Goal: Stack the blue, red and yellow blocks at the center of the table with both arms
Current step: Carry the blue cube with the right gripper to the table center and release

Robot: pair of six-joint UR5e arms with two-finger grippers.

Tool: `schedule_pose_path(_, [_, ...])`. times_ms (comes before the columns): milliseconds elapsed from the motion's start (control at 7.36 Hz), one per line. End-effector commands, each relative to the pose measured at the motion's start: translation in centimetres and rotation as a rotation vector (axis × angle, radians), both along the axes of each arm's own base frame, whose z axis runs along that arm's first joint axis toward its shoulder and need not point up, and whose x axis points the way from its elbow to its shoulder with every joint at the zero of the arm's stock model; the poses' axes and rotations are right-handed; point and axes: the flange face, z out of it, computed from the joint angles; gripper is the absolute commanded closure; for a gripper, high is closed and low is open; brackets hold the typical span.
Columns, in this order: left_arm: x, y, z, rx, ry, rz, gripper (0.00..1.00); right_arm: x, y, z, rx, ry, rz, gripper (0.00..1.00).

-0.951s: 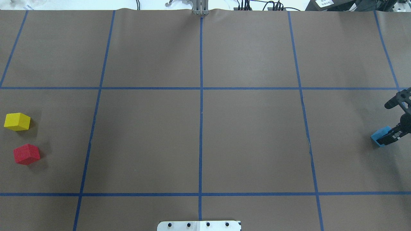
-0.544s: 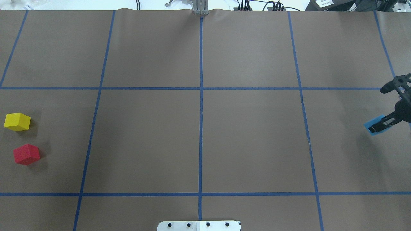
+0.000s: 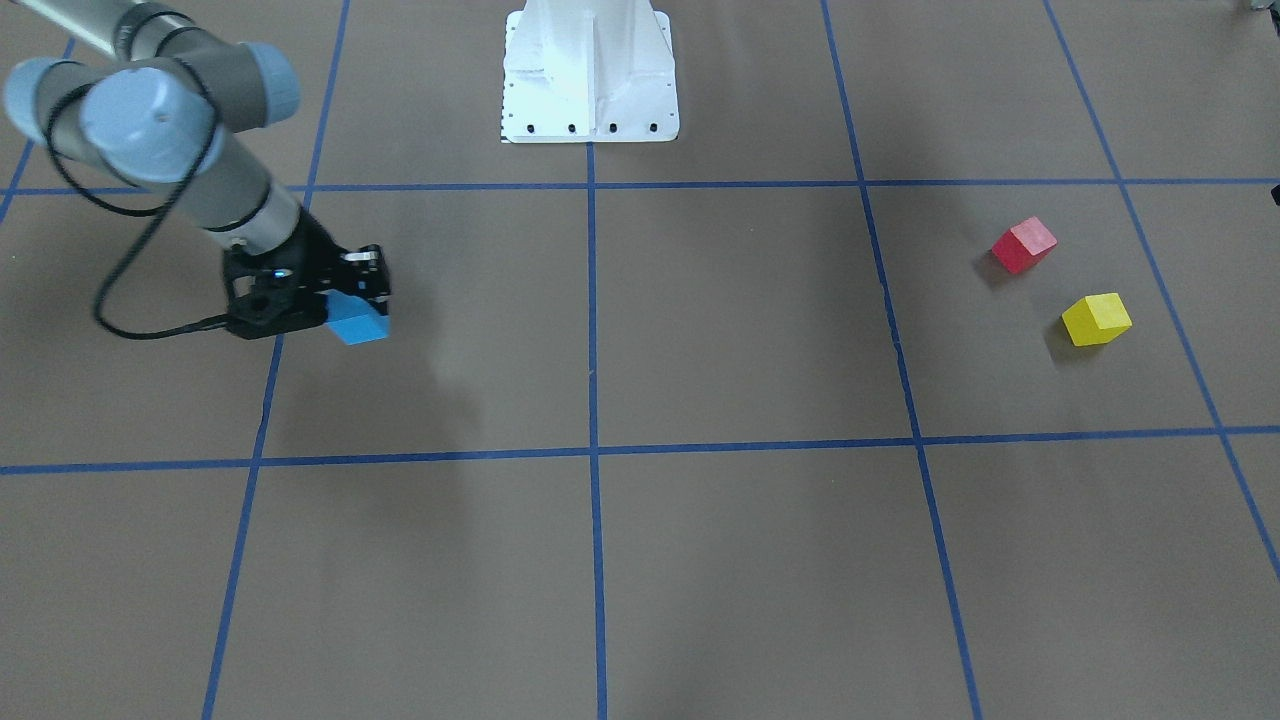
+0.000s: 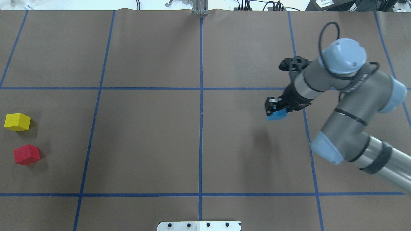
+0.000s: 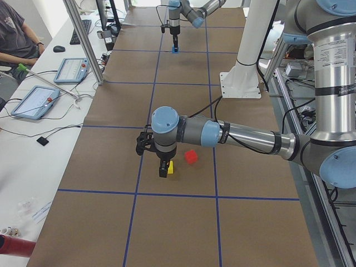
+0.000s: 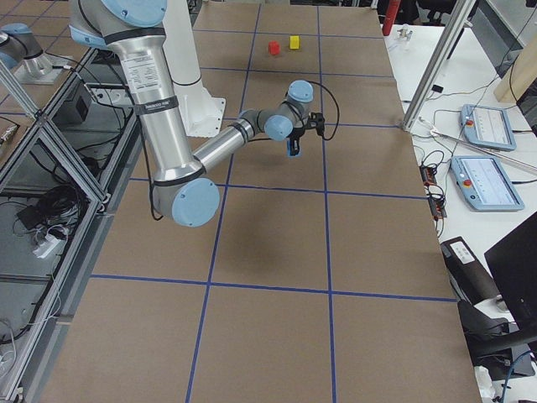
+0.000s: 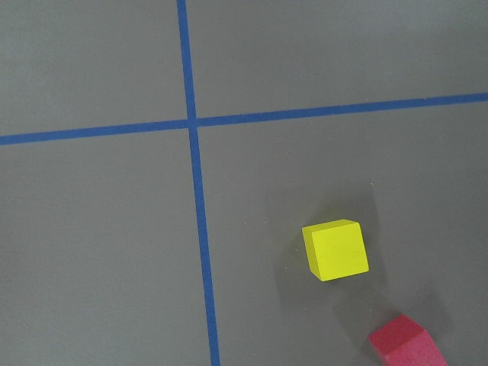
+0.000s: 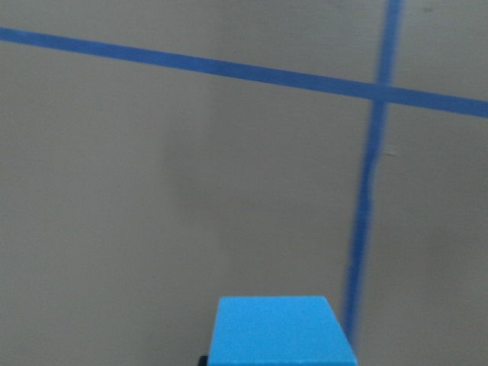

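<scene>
Right end effector point(image 4: 275, 110) carried blue block point(image 4: 277, 115) inward; yellow block point(image 4: 17, 121) far off.

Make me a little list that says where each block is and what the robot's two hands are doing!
blue block: held in the right gripper, lifted off the table, on the robot's right of centre
red block: on the table, far on the robot's left, untouched
yellow block: on the table beside the red block, not touching it
right gripper: shut on the blue block
left gripper: near the yellow block in the side view; open or shut, cannot tell
stack: not started
</scene>
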Motion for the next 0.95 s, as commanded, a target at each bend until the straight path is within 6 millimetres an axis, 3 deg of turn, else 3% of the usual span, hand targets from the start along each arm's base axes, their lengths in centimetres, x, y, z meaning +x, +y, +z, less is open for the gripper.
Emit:
schedule_pose_path(0, [0.0, -0.1, 1.5, -0.022, -0.001, 0.001, 0.00, -12.1, 0.0, -10.6, -0.104, 0.024, 0.066, 1.00])
schedule_pose_path(136, [0.0, -0.1, 1.7, -0.025, -0.001, 0.001, 0.00, -14.2, 0.1, -11.1, -0.138, 0.042, 0.102, 1.00])
schedule_pose_path(272, [0.0, -0.1, 1.8, -0.030, -0.001, 0.000, 0.00, -14.8, 0.1, -11.5, -0.154, 0.045, 0.126, 1.00])
schedule_pose_path(680, [0.0, -0.1, 2.1, -0.034, -0.001, 0.000, 0.00, -18.6, -1.4, -9.4, -0.137, 0.045, 0.128, 1.00])
schedule_pose_path(816, [0.0, -0.1, 2.1, -0.033, -0.001, 0.001, 0.00, -19.0, -1.7, -9.0, -0.133, 0.048, 0.124, 1.00])
